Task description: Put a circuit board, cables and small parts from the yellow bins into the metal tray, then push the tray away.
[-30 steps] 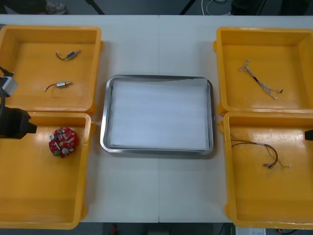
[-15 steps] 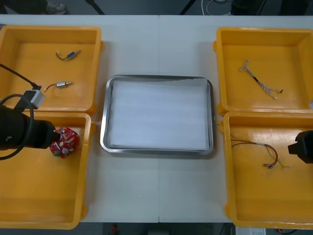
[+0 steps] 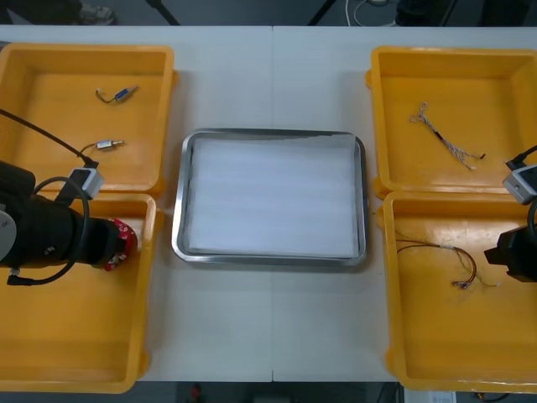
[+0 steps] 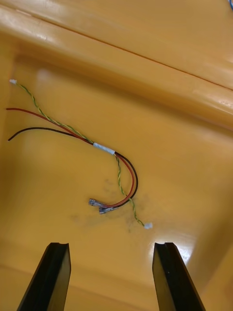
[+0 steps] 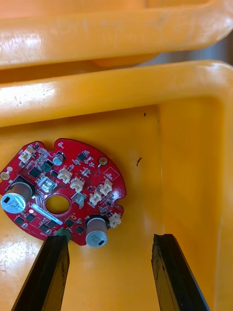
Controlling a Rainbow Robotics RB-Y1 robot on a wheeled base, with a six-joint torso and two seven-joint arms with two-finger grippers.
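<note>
Two pairs of fingers stand apart: your left gripper point(image 5: 109, 240) beside the circuit board point(image 5: 60, 194) in its yellow bin point(image 5: 184, 160), your right gripper point(image 4: 111, 245) short of the red and yellow cable point(image 4: 104, 160). Reaching step, apparently; next, centre over the board and close.

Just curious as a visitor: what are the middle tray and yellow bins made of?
Tray: probably polished metal, its rim grey and shiny; inside is white, material unclear. Yellow bins: likely glossy moulded plastic, with soft highlights and rounded rims.
</note>
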